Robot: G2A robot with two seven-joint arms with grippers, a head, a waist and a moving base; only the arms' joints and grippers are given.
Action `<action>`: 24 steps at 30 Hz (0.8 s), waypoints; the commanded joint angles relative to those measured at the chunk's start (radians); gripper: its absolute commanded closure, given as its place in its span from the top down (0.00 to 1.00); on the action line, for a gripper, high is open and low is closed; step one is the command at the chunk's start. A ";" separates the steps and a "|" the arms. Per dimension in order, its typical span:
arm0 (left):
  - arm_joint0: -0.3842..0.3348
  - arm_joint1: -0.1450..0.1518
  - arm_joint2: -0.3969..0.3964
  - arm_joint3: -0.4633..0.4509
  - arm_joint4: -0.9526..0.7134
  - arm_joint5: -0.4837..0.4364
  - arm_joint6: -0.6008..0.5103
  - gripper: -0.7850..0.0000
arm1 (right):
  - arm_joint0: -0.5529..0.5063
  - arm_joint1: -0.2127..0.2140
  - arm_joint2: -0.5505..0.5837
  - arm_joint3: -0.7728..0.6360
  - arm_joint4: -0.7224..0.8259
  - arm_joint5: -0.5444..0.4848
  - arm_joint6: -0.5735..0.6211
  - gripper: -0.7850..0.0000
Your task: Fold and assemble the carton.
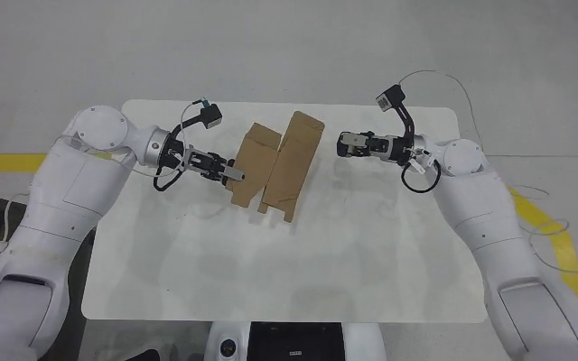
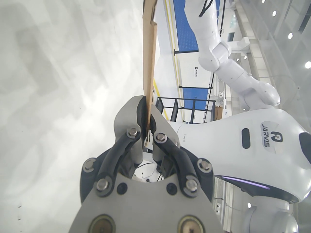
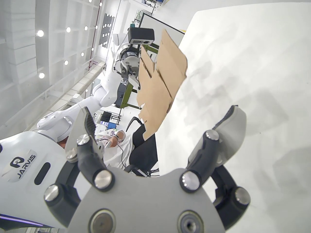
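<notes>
Pinched the brown carton (image 1: 275, 162) in the left claw (image 1: 233, 171), with both pads pressed tight onto one edge of the cardboard on the robot's left side. Held it over the white desk (image 1: 271, 271), around the middle of the far half, between the two arms.

Showed up in the top view as an unassembled blank: two long panels side by side, joined along a crease, with short notched flaps at the near end and at the far end. Looked slightly bent along that crease rather than perfectly flat.

Caught the carton (image 2: 148, 61) edge-on in the left wrist view, as a thin tan strip running straight out from between the dark pads (image 2: 141, 112) of the left claw (image 2: 147, 116), clear of the desk (image 2: 60, 73) beside it. Saw the carton (image 3: 160, 78) tilted up off the desk (image 3: 243, 49) in the right wrist view, broad face turned toward that camera. Could not tell whether its lowest corner touched the surface.

Found the right claw (image 1: 343, 144) on the other side of the carton, near it but apart from it, pointed toward the right-hand panel. Found the fingers of the right claw (image 3: 159, 115) spread wide, with nothing between them. Hung above the desk, not touching it as far as could be told.
</notes>
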 commanded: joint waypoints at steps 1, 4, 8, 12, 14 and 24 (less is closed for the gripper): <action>-0.005 0.017 0.038 -0.030 -0.008 0.000 0.000 0.00 | -0.001 0.009 0.003 -0.010 0.003 0.010 0.010 1.00; -0.018 0.043 0.092 -0.077 -0.043 0.000 0.000 0.00 | -0.001 0.022 0.002 -0.012 -0.007 0.015 0.016 1.00; -0.046 0.076 0.159 -0.124 -0.099 0.000 0.000 0.00 | 0.000 0.036 -0.012 0.005 -0.021 0.001 0.001 1.00; -0.074 0.104 0.226 -0.166 -0.158 0.000 0.000 0.00 | 0.000 0.043 -0.046 0.005 -0.008 -0.011 -0.011 1.00; -0.090 0.116 0.259 -0.179 -0.176 0.000 0.000 0.00 | 0.001 0.046 -0.065 0.007 0.009 -0.013 -0.013 1.00; -0.164 0.142 0.389 -0.196 -0.257 0.000 0.000 0.00 | 0.007 0.050 -0.186 -0.057 0.114 0.034 0.034 1.00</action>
